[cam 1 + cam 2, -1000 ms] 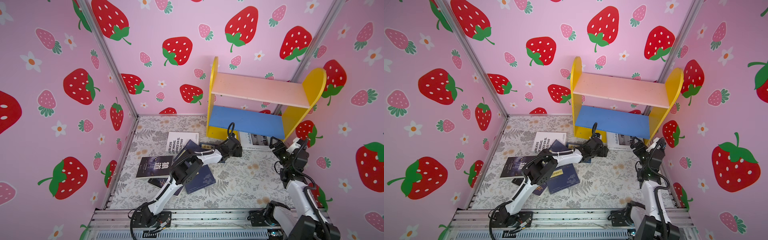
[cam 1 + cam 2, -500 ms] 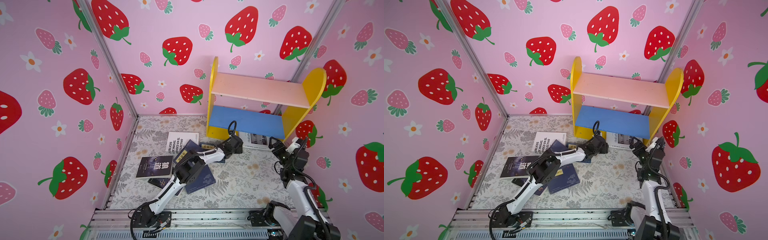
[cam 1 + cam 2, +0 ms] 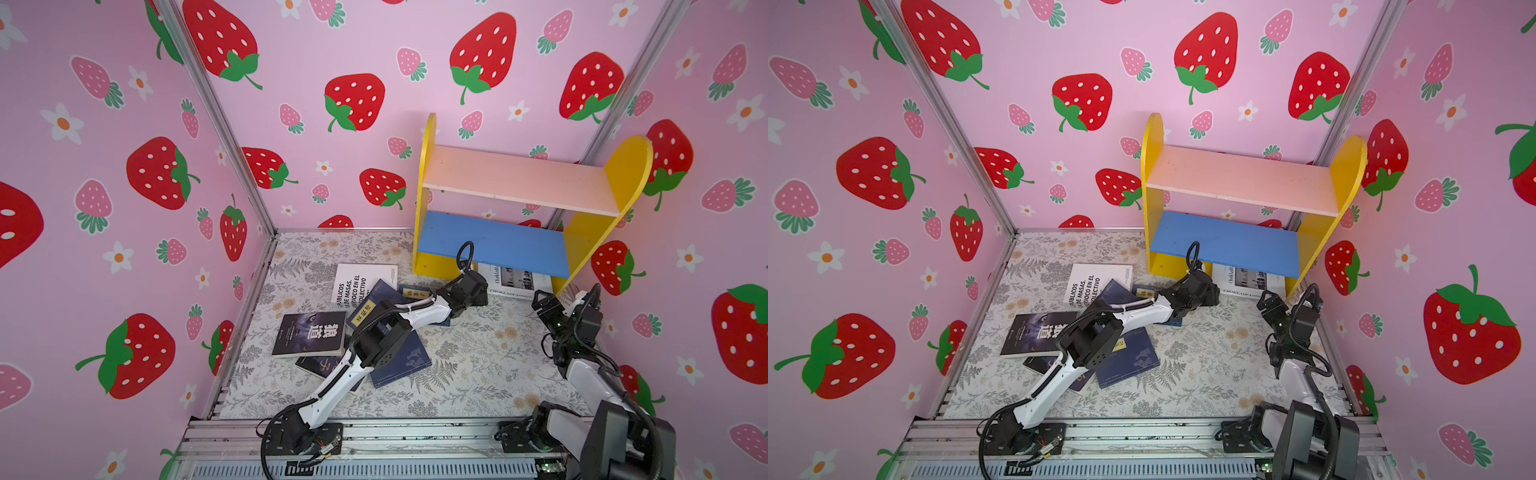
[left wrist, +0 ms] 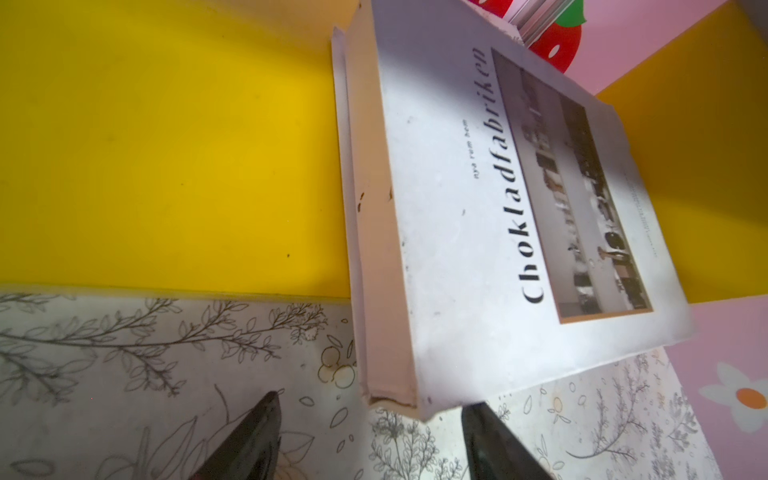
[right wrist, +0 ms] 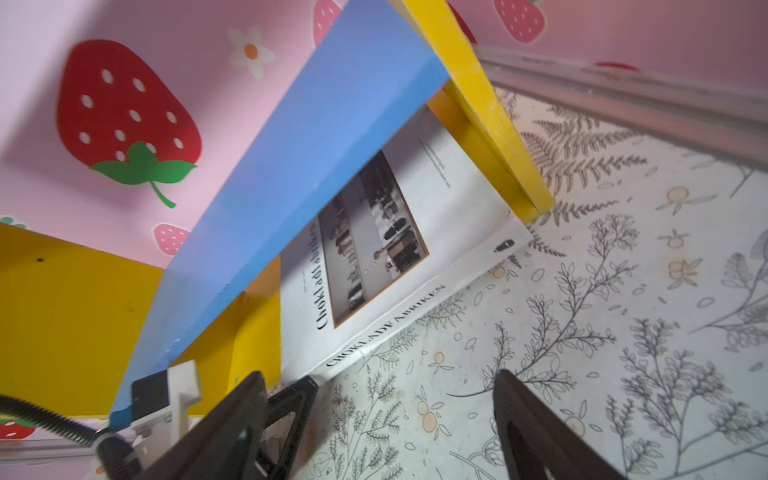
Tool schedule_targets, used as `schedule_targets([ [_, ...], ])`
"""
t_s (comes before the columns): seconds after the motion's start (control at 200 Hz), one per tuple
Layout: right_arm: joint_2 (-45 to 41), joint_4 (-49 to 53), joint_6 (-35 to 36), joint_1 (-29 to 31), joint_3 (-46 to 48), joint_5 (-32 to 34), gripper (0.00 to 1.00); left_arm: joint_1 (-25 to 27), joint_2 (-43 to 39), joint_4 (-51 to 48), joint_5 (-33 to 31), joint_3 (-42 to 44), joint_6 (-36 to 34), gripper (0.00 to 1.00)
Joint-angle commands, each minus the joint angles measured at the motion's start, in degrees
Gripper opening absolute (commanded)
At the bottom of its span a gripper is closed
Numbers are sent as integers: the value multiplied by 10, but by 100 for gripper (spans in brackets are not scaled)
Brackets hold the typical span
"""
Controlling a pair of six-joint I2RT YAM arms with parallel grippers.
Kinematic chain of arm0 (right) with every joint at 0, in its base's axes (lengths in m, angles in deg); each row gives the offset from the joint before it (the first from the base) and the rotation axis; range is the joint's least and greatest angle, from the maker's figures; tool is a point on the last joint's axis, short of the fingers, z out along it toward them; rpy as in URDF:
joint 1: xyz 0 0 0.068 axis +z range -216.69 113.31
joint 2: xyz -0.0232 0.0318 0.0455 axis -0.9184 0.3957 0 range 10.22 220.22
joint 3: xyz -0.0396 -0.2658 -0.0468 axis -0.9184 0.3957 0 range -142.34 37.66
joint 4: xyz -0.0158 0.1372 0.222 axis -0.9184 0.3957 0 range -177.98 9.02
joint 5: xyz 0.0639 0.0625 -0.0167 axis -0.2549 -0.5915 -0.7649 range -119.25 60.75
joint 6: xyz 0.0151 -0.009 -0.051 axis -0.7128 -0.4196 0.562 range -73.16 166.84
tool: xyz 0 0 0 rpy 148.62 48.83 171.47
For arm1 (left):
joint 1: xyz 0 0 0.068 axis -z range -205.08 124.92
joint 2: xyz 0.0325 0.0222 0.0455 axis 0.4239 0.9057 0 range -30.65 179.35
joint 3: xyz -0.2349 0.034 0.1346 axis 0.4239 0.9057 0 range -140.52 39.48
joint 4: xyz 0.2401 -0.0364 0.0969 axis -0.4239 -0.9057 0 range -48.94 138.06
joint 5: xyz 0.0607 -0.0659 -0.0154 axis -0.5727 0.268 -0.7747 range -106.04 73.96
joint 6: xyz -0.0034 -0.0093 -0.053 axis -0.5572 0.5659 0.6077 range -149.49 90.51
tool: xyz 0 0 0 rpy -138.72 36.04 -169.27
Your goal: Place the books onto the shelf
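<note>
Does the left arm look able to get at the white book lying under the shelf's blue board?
Probably yes: the left gripper is open right at the near corner of the white book, with nothing between. The blue board overhangs much of it, so only that edge seems reachable.

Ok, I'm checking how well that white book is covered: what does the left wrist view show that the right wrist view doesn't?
Only the left wrist view: the white book's page edges. Only the right wrist view: the blue lower board over the book, the spine lettering and the open right gripper. Both: the cover photo, the floral mat, the shelf's yellow side panels, and the open left gripper at the book's near corner.
</note>
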Motion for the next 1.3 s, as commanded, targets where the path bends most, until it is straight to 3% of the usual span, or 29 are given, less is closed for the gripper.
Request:
schedule_targets([
  [0.0, 59, -67, -24, 2, 16, -9, 84, 3, 11, 10, 3, -20, 2, 70],
  [0.395, 148, -131, -49, 3, -2, -19, 83, 2, 28, 24, -3, -53, -15, 70],
  [0.505, 155, -129, -45, 3, -2, -23, 83, 3, 10, 49, -11, -19, -17, 71],
  [0.8, 153, -129, -45, 3, 3, -39, 83, 2, -59, 115, -68, 87, -36, 95],
  [1.0, 147, -123, -41, 5, 3, -58, 85, -3, -45, 142, -39, 67, -60, 100],
  [1.296, 143, -113, -41, 22, 19, -82, 85, -4, 3, 161, -11, 2, -79, 99],
])
